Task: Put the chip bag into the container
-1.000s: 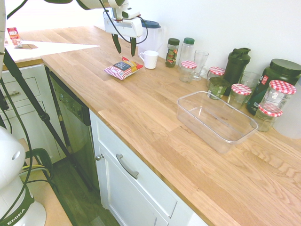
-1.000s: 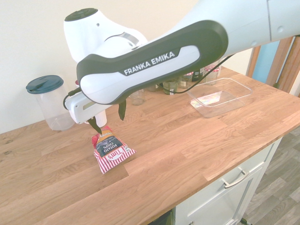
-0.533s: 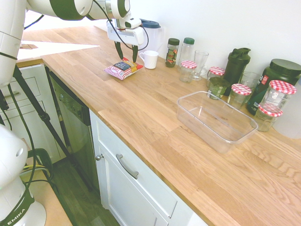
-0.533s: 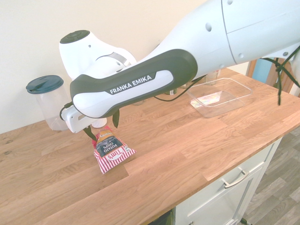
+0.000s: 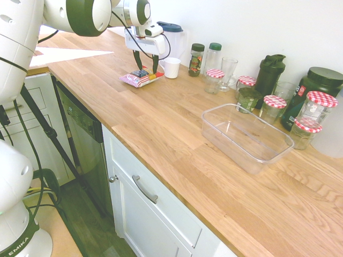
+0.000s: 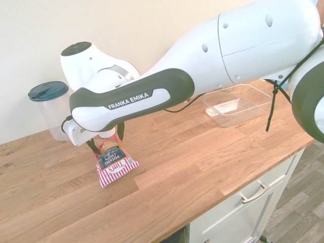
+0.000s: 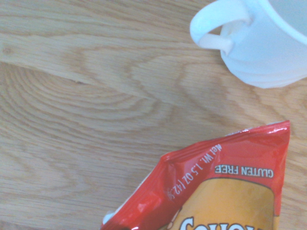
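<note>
The chip bag [image 5: 140, 78] lies flat on the wooden counter at the far left, its red-and-white striped end toward the counter's front edge. My gripper [image 5: 145, 65] is open and low over the bag's red top end, one dark finger on each side of it. From the other side, the gripper [image 6: 107, 139] straddles the chip bag [image 6: 115, 162] the same way. The wrist view shows the red top of the chip bag [image 7: 230, 191] close up. The container [image 5: 214, 114], a clear shallow tub, stands empty far to the right, also seen as the container [image 6: 263, 96].
A white mug [image 5: 172, 67] stands just behind the bag, and shows as the mug [image 7: 259, 38] in the wrist view. A clear jug with a blue lid [image 6: 53, 109] is behind that. Glass jars with red-checked lids [image 5: 275, 103], bottles and shakers line the wall behind the container.
The gripper has come down from above the counter to the bag's red end and stays open. The bag has shifted slightly on the counter.
</note>
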Robot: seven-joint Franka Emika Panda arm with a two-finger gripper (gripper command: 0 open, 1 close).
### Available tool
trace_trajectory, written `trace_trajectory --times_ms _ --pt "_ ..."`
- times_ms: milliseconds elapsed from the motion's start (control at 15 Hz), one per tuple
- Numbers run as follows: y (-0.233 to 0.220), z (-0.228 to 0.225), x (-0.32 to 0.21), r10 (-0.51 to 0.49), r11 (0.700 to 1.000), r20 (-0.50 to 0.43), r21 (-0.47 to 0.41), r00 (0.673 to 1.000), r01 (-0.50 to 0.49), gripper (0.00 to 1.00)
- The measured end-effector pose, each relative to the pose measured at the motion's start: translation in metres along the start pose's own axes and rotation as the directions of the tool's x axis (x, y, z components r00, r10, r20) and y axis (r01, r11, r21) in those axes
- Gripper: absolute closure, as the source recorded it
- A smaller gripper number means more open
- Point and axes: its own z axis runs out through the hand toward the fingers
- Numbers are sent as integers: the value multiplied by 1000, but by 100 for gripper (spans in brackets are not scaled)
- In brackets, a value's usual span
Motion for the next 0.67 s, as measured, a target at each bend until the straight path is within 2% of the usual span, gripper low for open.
trace_trajectory --times_ms 667 --pt "11 14 17 43 999 56 0 998 -43 100"
